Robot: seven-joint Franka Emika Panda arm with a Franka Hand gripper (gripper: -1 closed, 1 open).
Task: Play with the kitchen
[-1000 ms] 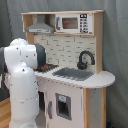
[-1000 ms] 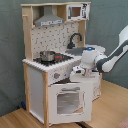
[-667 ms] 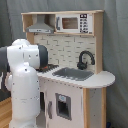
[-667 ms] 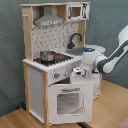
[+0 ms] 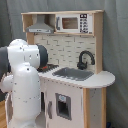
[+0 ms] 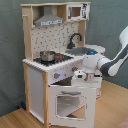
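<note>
Standing against a grey curtain, the kitchen (image 5: 75, 60) filled most of both exterior views, with its base on a wooden floor (image 6: 20, 119). In the first exterior view the arm (image 5: 22, 82) stood in front of the kitchen's left half and hid the hob and the oven front; what stayed visible there was the grey sink (image 5: 74, 73), the black faucet (image 5: 84, 59) behind it, the hood (image 5: 39, 26) and the microwave (image 5: 74, 23) on the top shelf. The sink's basin looked bare.

The second exterior view showed what the first one hid. A small metal pot (image 6: 48, 55) sat on the black hob (image 6: 54, 59); whether anything lay inside it could not be told. The oven door (image 6: 70, 102) with its window stood swung open sideways. The gripper (image 6: 80, 76) was at the upper edge of that door, just under the counter front with the knobs (image 6: 61, 75). Whether its closed fingers held the door could not be told.
</note>
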